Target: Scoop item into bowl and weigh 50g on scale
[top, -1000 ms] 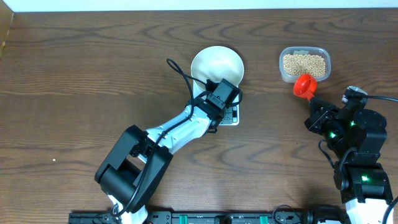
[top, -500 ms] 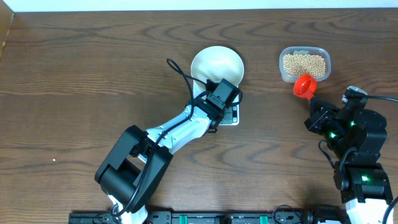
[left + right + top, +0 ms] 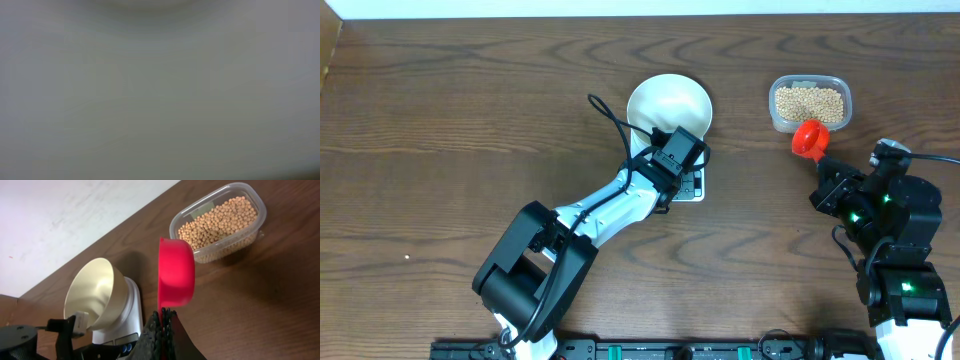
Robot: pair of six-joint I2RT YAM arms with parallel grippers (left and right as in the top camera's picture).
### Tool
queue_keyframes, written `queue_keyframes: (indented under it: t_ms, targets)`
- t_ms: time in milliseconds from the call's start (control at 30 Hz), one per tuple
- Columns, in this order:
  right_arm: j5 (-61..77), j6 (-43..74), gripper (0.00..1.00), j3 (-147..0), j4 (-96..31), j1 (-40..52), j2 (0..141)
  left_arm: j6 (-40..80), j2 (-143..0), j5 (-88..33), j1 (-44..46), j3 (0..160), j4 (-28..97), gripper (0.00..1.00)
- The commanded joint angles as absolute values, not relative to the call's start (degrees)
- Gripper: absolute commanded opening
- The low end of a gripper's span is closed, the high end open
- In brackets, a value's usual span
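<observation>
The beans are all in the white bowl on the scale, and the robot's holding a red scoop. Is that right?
Not quite. The beans are in the clear tub, not the bowl, which looks empty; the right wrist view shows it. The bowl is on the scale, and the right end effector does hold a red scoop.

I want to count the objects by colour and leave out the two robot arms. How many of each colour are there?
White: 2, the bowl and the scale
Red: 1, the scoop
Clear: 1, the tub
Tan: 1, the heap of beans in the tub
Total: 5
</observation>
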State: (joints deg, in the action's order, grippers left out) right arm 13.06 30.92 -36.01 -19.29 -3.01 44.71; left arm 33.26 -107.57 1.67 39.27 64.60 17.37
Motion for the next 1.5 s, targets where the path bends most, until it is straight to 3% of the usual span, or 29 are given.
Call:
queue_keyframes:
  t_ms: [0, 1467]
  targets:
    - [12.3, 29.9, 0.01, -35.8, -19.5, -3.4, 44.1, 33.8, -109.3, 2.5, 39.4, 64.0, 16.8, 0.08]
    - [12.3, 29.7, 0.01, -35.8, -19.5, -3.4, 44.1, 33.7, -109.6, -3.7, 39.3, 64.0, 16.2, 0.07]
